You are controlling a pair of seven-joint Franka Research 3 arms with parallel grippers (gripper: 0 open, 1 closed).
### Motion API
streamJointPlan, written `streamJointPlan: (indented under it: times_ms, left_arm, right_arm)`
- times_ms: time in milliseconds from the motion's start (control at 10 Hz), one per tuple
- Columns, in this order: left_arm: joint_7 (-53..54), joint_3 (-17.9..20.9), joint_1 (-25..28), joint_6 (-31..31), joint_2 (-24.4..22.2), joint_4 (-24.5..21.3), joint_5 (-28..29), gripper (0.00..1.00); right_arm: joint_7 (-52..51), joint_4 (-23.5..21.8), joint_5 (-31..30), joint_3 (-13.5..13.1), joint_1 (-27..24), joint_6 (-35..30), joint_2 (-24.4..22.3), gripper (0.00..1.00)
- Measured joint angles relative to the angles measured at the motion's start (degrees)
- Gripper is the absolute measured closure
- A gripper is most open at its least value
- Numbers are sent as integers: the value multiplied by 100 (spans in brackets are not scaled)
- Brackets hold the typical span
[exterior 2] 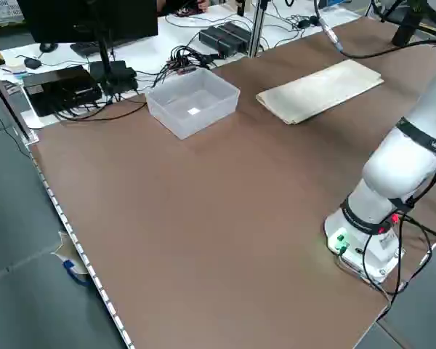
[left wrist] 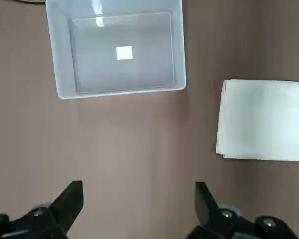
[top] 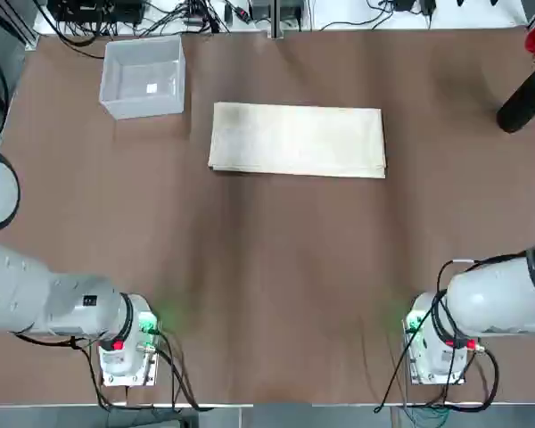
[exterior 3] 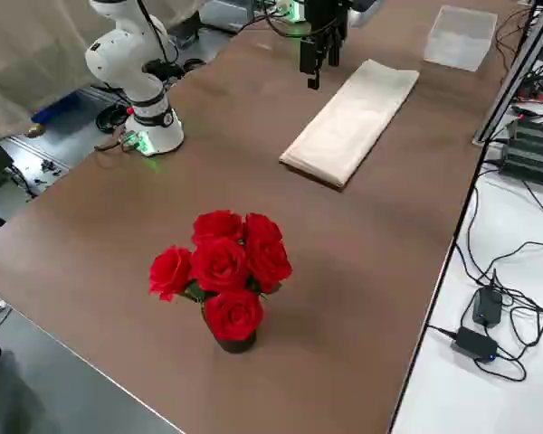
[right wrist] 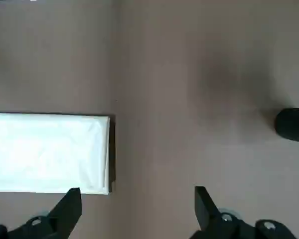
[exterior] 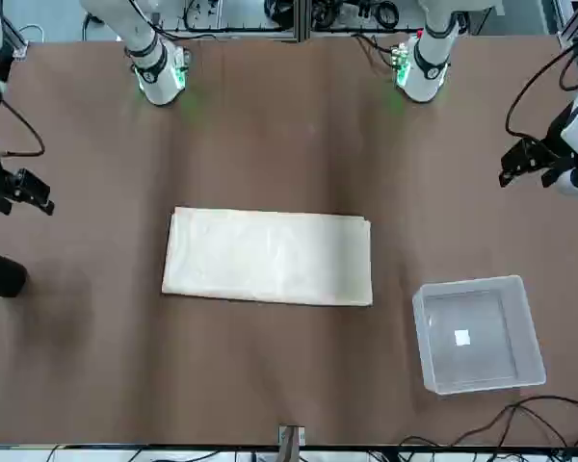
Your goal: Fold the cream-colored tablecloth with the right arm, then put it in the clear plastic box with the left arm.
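Currently, in the top view, the pale cream, soft fabric tablecloth (top: 297,141) lies flat as a layered rectangle near the far edge of the brown tabletop (top: 267,285), its long axis parallel to that edge. The small square translucent plastic box (top: 144,76) stands toward the far left corner, apart from the cloth's left short end. Both arm bases sit at the near edge; neither gripper shows in this view.

From the front view, the right gripper (exterior: 24,191) hangs over the table's right side, level with the cloth's near long edge and just beyond its short end. The left gripper (exterior: 526,159) hangs over the opposite side, nearer the box than the cloth.

From the left side view, the box holds nothing but its white label, and the cloth lies beyond it.

From the right side view, a bunch of red roses (exterior 3: 219,271) stands close to the camera; the cloth's short end faces it.

From the left wrist view, the left gripper's 2 fingers are spread wide and hold nothing; box and cloth end lie ahead of them.

From the right wrist view, the right gripper (right wrist: 137,211) is likewise released and bare. The cloth's short end lies just ahead of 1 fingertip (right wrist: 72,196), offset to that side. Judgement: the right arm is nearer that end, so the fold likely starts there, along the long axis.
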Motion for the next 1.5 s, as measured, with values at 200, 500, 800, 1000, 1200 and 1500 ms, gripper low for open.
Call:
streamJointPlan:
  times_ms: [200,500,800,1000,1200,1500]
  left_arm:
    - [0,3,2,0,0,0,0,1]
    - [9,10,4,0,1,0,0,1]
    - [26,9,4,0,5,0,0,1]
    - [28,8,3,0,6,0,0,1]
    - [31,0,0,1,10,0,0,1]
    - [9,-2,-5,9,40,0,0,0]
  right_arm:
    - [0,0,0,0,0,-1,0,0]
    - [0,0,0,0,0,-2,3,0]
    - [4,-78,35,-3,-1,17,27,0]
    - [19,-457,660,-39,-60,196,76,0]
    - [3,-1003,1252,-71,-186,510,184,0]
    - [-386,-1799,2051,-61,-196,1248,409,0]
